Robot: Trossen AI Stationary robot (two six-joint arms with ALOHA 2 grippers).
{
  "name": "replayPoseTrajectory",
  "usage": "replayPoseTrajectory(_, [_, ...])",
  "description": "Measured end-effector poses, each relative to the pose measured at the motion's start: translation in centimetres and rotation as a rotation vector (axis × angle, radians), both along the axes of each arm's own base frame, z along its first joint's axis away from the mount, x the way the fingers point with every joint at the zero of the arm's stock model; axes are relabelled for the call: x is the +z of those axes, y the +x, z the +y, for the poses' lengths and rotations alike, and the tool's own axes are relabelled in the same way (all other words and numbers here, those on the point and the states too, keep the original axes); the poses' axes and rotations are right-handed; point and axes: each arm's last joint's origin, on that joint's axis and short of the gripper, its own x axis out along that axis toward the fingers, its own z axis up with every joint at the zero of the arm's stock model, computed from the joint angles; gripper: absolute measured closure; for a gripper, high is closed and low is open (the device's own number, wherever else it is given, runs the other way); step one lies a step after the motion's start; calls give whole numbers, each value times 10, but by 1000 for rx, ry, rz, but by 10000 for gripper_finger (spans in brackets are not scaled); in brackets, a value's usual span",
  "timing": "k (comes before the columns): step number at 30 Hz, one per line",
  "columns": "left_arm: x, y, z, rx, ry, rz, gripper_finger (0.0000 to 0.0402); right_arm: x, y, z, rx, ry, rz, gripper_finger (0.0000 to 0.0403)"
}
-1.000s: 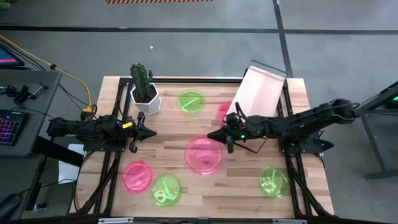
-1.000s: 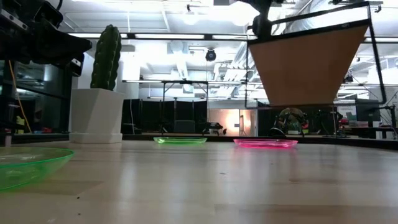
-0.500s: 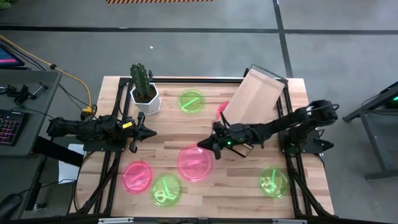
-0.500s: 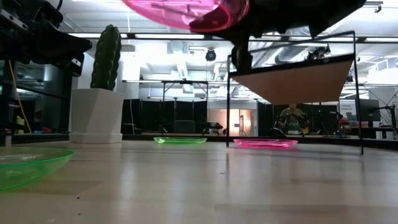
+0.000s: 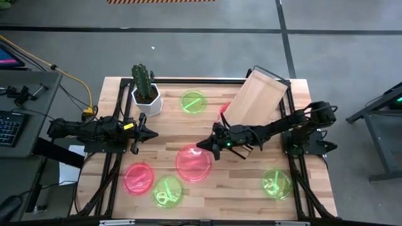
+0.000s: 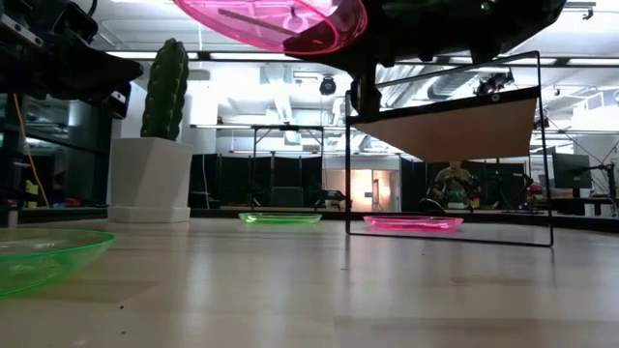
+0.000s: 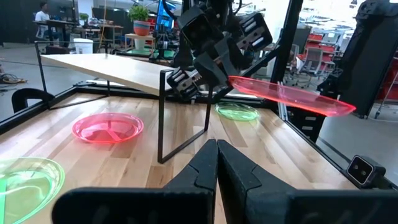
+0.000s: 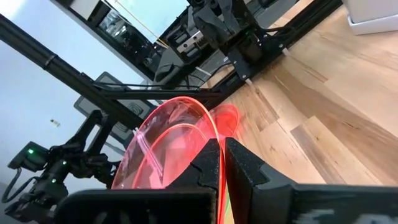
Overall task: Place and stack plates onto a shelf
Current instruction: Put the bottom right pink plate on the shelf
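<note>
The desk carries the shelf, a cactus pot and the plates. The shelf stands at the far right of the desk with its board tilted; its black wire frame rests on the desk in the low view.

The right arm reaches from the right edge toward the desk's centre. The right pincer is pinching the rim of a pink plate, which hangs in the air above the desk, tilted, just in front of the shelf. The left arm waits at the left edge; the left pincer is pressed together and holds nothing.

A second pink plate lies near the front left, with a green plate just beside it. Another green plate lies near the cactus pot. A third green plate lies at the front right. A further pink plate lies partly under the shelf.
</note>
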Motion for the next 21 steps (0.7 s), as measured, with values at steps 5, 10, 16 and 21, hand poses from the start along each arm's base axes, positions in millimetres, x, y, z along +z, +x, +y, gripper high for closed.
replayPoseTrajectory(5, [0, 0, 0, 0, 0, 0, 401, 5, 8, -6, -8, -12, -12, 403])
replayPoseTrajectory(10, [0, 0, 0, 0, 0, 0, 401, 10, 33, -13, 0, -65, -12, 403])
replayPoseTrajectory(16, [0, 0, 0, 0, 0, 0, 401, 12, 67, -28, 26, -96, -37, 403])
replayPoseTrajectory(21, [0, 0, 0, 0, 0, 0, 401, 22, 78, -36, 124, -69, -73, 403])
